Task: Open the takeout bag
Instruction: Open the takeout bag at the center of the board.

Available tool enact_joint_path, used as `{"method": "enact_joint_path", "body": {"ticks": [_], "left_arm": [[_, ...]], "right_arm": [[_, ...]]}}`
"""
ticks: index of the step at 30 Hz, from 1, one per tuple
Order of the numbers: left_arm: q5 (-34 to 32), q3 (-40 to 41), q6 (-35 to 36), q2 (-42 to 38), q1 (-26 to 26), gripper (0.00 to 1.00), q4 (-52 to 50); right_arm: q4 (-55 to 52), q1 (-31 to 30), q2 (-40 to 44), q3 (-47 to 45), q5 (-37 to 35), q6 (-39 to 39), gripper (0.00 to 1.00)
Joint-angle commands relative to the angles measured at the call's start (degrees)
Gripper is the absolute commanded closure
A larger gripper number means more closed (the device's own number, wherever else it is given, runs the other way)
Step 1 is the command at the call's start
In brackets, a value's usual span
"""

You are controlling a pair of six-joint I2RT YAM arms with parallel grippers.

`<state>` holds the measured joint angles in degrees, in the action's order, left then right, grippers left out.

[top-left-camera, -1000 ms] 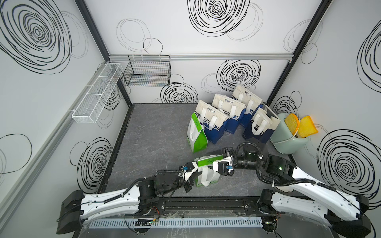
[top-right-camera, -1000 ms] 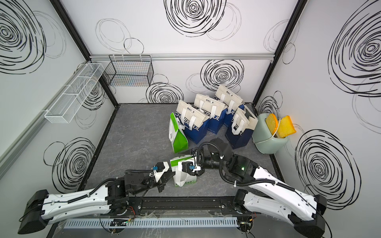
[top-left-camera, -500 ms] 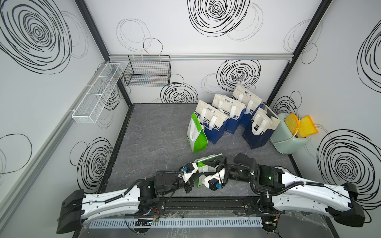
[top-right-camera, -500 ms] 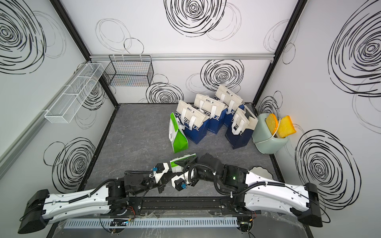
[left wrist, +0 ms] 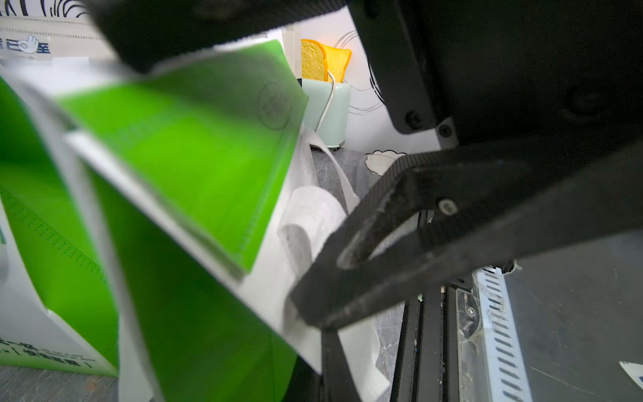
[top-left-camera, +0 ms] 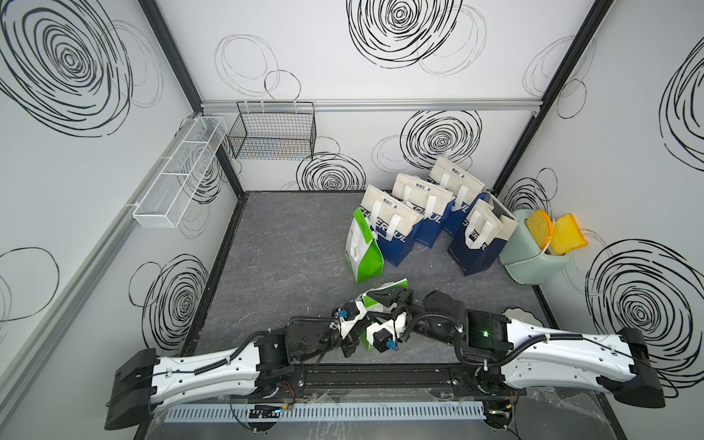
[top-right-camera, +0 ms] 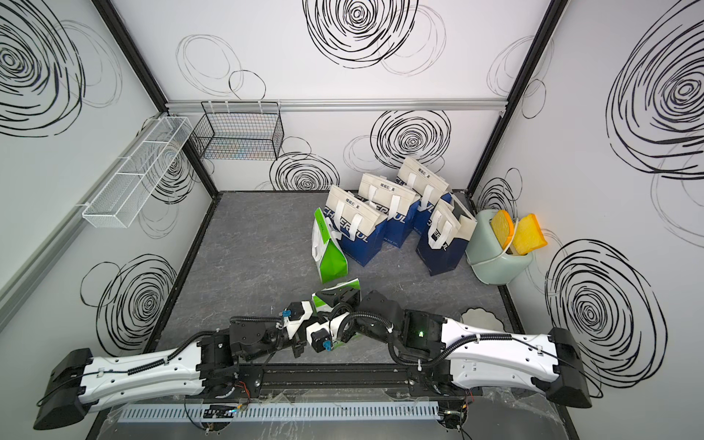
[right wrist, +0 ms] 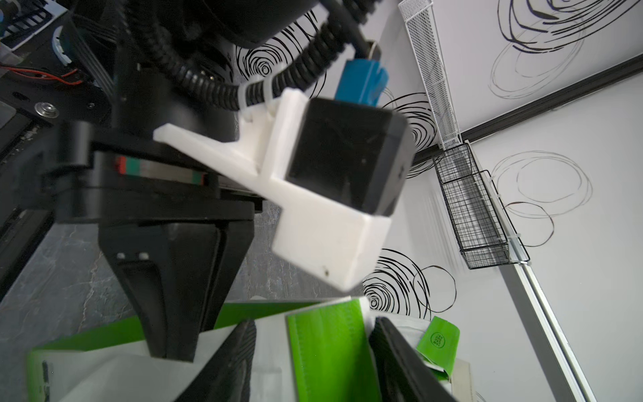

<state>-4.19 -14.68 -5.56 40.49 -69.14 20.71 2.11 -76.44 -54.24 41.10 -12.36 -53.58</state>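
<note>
Top views first. The green-and-white takeout bag sits near the front edge of the gray floor, roughly 6 o'clock from the floor's middle. The left gripper comes at it from about 8 o'clock. The right gripper comes from about 4 o'clock, with its black tips up at the bag's top. Both top views show a second green bag standing upright near 12 o'clock from the worked one. Four blue-and-white bags are bunched around 1 o'clock on the floor. A mint toaster with two toast slices is out at 3 o'clock.

Left wrist view is pretty blurry. The left gripper is clenched, tips pinched on the takeout bag's white edge, just beside a white handle loop. The green flap is folded over close to the lens.

In the right wrist view the right gripper is released. Its fingers are partly open, with the green flap between them. It's impossible to tell whether either finger actually presses it. The left gripper shows here too, closed to a point on the bag's white rim.
</note>
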Motion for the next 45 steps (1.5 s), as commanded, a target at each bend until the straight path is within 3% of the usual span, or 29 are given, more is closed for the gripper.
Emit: {"method": "enact_joint_path", "body": {"ticks": [1, 14, 23, 30, 45], "left_arm": [[2.19, -0.94, 0.32, -0.99, -1.07, 1.00, 5.14], [1.95, -1.33, 0.82, -1.20, -1.16, 1.00, 4.51], [1.55, -1.14, 0.73, -1.46, -1.30, 1.00, 4.52], [1.26, -0.94, 0.57, -1.89, -1.33, 1.00, 4.37], [1.17, -0.28, 0.63, -2.42, -1.32, 1.00, 5.44]], "right_arm": [[5.41, -0.39, -0.26, -1.15, -5.49, -0.06, 0.43], [7.00, -0.99, -4.36, -2.27, -15.02, -4.86, 0.52], [7.64, -1.00, -4.26, -2.48, -17.27, -5.00, 0.60], [7.23, -0.87, -3.61, -2.69, -17.87, -4.57, 0.71], [3.85, 1.74, -0.37, -2.09, -11.40, 1.01, 1.00]]}}
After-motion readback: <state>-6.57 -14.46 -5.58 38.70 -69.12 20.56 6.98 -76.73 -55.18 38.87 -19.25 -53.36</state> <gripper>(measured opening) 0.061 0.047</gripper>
